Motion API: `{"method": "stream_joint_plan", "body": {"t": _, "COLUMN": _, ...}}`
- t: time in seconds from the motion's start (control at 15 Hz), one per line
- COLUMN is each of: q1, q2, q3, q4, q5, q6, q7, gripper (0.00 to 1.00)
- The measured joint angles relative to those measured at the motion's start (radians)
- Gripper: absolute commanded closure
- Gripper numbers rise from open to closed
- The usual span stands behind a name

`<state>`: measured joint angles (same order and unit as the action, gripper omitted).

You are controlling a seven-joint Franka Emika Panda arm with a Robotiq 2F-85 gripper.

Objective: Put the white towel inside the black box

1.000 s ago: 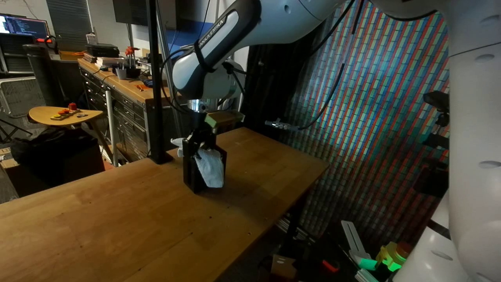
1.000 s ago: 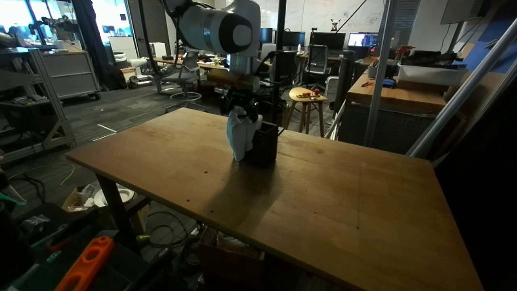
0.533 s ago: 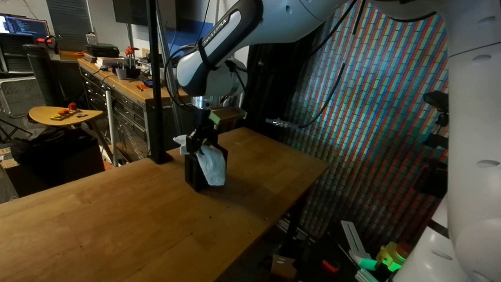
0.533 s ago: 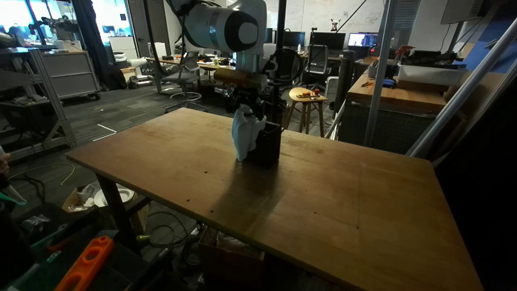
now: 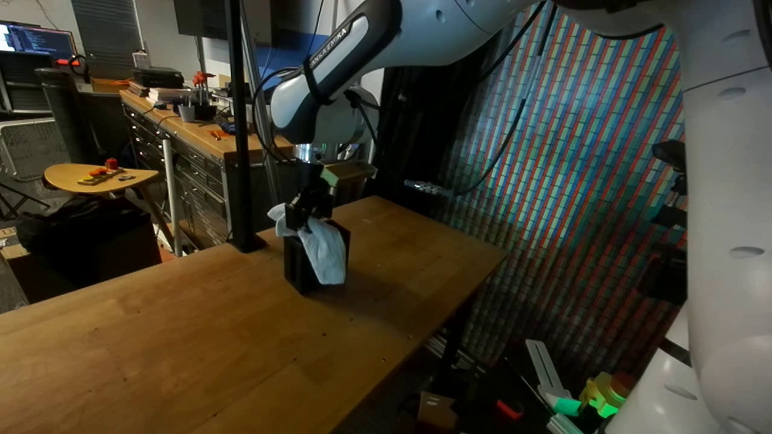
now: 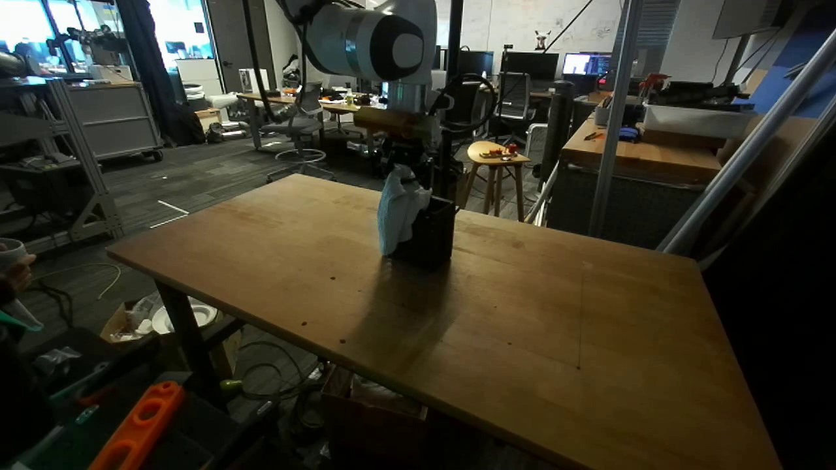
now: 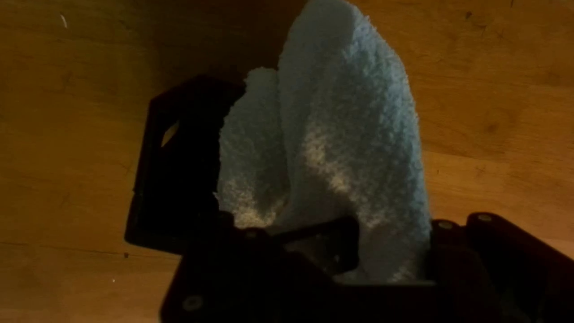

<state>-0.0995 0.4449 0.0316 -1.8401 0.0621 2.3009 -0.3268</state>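
Observation:
The black box point(image 5: 295, 268) stands upright on the wooden table in both exterior views point(image 6: 432, 236). The white towel point(image 5: 325, 256) looks pale blue here. It hangs over the outside of the box's side, with one end sticking out on the opposite side. My gripper point(image 5: 306, 223) points down at the box's rim, with the towel bunched in it. In the wrist view my gripper point(image 7: 358, 251) is shut on the towel point(image 7: 354, 134). One finger point(image 7: 352, 242) shows at the middle; the other fingertip is hidden by cloth. Part of the box's dark opening point(image 7: 188, 170) shows beside the towel.
The wooden table point(image 5: 181, 343) carries the box. A black upright post point(image 5: 240, 150) stands at the table's edge close to the box. A person's hand point(image 6: 23, 271) with a cup shows at the left edge of an exterior view.
My gripper has risen a little with the towel, and the towel's hanging end has lifted slightly. The box has shifted slightly. A hand with a cup has come in at an exterior view's left edge.

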Motion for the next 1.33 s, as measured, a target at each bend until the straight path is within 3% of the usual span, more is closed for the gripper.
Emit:
{"method": "stream_joint_plan", "body": {"t": 0.87, "q1": -0.007, "q2": 0.121, "q3": 0.025, "q4": 0.111, "q5": 0.011, "q6": -0.039, "q7": -0.043, "gripper": 1.0}}
{"method": "stream_joint_plan", "body": {"t": 0.93, "q1": -0.01, "q2": 0.122, "q3": 0.03, "q4": 0.11, "q5": 0.019, "q6": -0.039, "q7": -0.047, "gripper": 0.75}}
{"method": "stream_joint_plan", "body": {"t": 1.07, "q1": -0.019, "q2": 0.121, "q3": 0.037, "q4": 0.107, "q5": 0.037, "q6": -0.039, "q7": -0.051, "gripper": 0.7}}
{"method": "stream_joint_plan", "body": {"t": 1.33, "q1": -0.033, "q2": 0.094, "q3": 0.039, "q4": 0.071, "q5": 0.043, "q6": -0.039, "q7": -0.053, "gripper": 0.39}}
